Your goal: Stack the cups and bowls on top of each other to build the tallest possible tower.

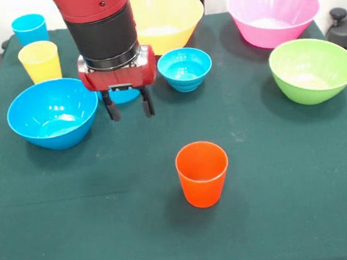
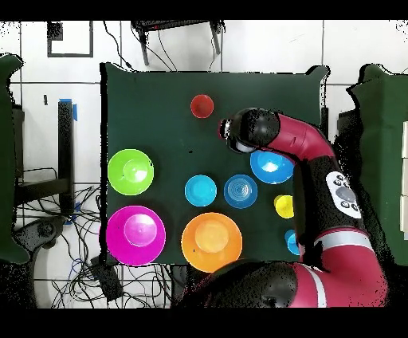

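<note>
Nothing stacked yet: cups and bowls sit apart on the green table [image 1: 307,202]. Open, empty claw [image 1: 129,112] hangs beyond the orange-red plastic cup [image 1: 202,173]; centre over its rim before descending.

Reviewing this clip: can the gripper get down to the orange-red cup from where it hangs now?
Probably yes. The gripper hangs open above the table, and the orange-red cup stands upright alone on bare cloth, with no bowl between them or crowding it.
</note>
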Available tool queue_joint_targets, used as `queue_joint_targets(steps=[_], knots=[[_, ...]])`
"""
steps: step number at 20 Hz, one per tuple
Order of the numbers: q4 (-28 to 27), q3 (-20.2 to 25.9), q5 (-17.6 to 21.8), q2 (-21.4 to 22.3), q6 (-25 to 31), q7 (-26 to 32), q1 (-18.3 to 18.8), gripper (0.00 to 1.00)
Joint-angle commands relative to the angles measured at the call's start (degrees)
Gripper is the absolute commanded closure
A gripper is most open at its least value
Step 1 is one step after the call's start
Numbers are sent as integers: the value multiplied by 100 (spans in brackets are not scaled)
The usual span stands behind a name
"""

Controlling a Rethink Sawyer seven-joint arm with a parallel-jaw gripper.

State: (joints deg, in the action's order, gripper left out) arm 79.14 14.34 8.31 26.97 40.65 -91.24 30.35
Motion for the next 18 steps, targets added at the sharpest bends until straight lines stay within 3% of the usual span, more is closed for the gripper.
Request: queue_joint_targets(steps=[1,9,18], knots=[[30,849,801,-445,-615,1250,-14,0],[49,927,974,-388,-516,820,-122,0],[140,1225,885,-362,-381,726,68,0]])
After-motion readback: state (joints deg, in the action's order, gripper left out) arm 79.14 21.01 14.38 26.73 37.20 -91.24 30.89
